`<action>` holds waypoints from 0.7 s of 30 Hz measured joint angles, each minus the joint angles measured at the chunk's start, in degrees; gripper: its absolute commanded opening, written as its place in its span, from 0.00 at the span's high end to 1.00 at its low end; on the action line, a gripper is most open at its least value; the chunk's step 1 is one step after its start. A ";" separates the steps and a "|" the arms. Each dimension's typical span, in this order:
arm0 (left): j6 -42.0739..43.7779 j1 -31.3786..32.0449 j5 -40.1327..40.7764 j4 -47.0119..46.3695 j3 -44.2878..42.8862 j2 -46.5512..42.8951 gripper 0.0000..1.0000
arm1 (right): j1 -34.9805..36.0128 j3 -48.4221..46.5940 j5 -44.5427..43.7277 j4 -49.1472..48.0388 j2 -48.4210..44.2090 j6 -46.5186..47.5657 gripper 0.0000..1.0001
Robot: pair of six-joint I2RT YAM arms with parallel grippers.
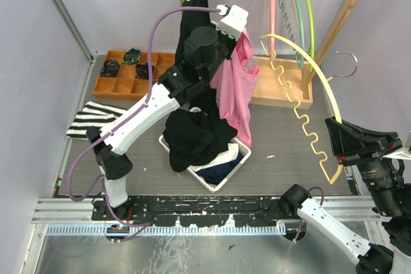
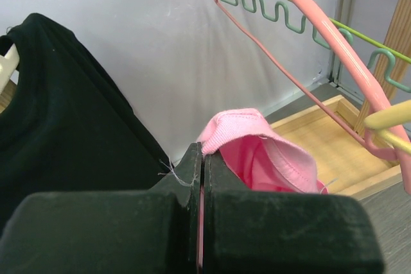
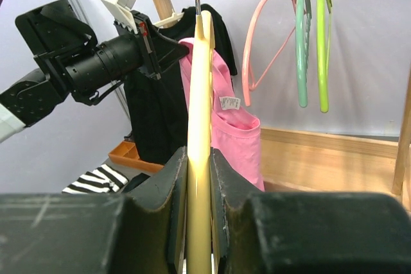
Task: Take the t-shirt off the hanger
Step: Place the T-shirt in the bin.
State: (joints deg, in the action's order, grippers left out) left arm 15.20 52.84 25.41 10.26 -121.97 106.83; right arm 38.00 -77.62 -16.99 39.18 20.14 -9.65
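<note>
Nearest, the yellow hanger [image 3: 200, 94] was clamped in the right end effector [image 3: 199, 158], & beyond it the pink t-shirt [image 1: 234, 88], clear of the hanger, was pinched by the left end effector [image 2: 202, 165] & hung over the basket [image 1: 236, 171], w/ the wooden rack [image 1: 347, 11] behind.

The t-shirt [image 1: 234, 91] is pink and the hanger [image 3: 200, 113] pale yellow. On the light wooden rack [image 1: 347, 14] hang a black shirt [image 1: 194, 11], a pink hanger [image 1: 271, 4], a green hanger [image 3: 302, 49] and a lime hanger [image 3: 323, 49]. Left of the rack lie an orange tray [image 1: 125, 85] and a black-and-white striped cloth [image 1: 93, 119].
</note>
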 measured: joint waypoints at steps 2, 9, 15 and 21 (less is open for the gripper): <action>0.00 -0.09 -0.02 0.70 -0.57 0.07 1.00 | -0.22 -0.55 -0.09 0.00 -0.04 -0.02 0.99; -2.86 -0.09 -4.52 3.85 -2.29 -1.42 1.00 | -0.37 -0.83 -0.48 -0.04 -0.02 0.04 0.99; -6.40 0.22 -10.01 6.49 -2.03 -9.31 1.00 | -0.42 0.52 -0.70 -0.87 -0.02 0.04 0.99; -7.39 0.46 -11.82 4.96 -0.81 -20.96 1.00 | -0.52 2.51 -1.01 -1.38 -0.02 0.09 0.99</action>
State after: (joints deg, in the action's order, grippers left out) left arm 7.81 53.30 13.58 15.22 -122.78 85.86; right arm 37.47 -75.11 -18.00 37.80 20.12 -9.56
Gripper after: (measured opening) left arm 0.013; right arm 0.220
